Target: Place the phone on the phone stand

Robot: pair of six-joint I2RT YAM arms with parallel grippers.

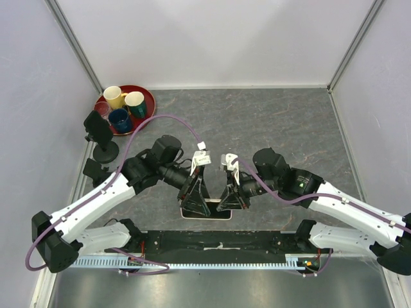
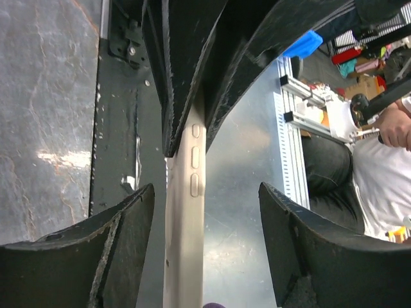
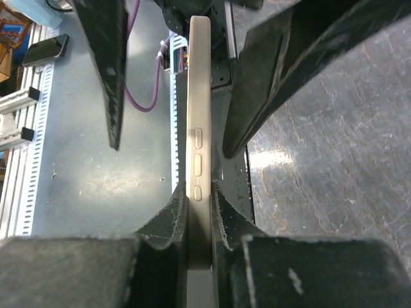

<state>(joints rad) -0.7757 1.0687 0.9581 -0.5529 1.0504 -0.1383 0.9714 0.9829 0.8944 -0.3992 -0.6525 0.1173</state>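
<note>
The phone [image 3: 199, 96], in a beige case, is held on edge above the table's near edge, its side buttons showing in both wrist views. My right gripper [image 3: 199, 192] is shut on one end of it, both pads pressed on its faces. My left gripper [image 2: 207, 189] stands open around the other end [image 2: 186, 224]; the phone is close to the left finger [image 2: 128, 244] and well apart from the other finger [image 2: 302, 244]. From above, both grippers [image 1: 196, 204] [image 1: 231, 200] meet over the phone [image 1: 207, 217]. The black phone stand [image 1: 97, 127] stands at the table's left edge, far from both.
A red tray [image 1: 149, 102] with three mugs sits at the back left, just behind the stand. A black mounting strip [image 1: 218, 240] runs along the near edge under the grippers. Grey walls close in the left, back and right sides.
</note>
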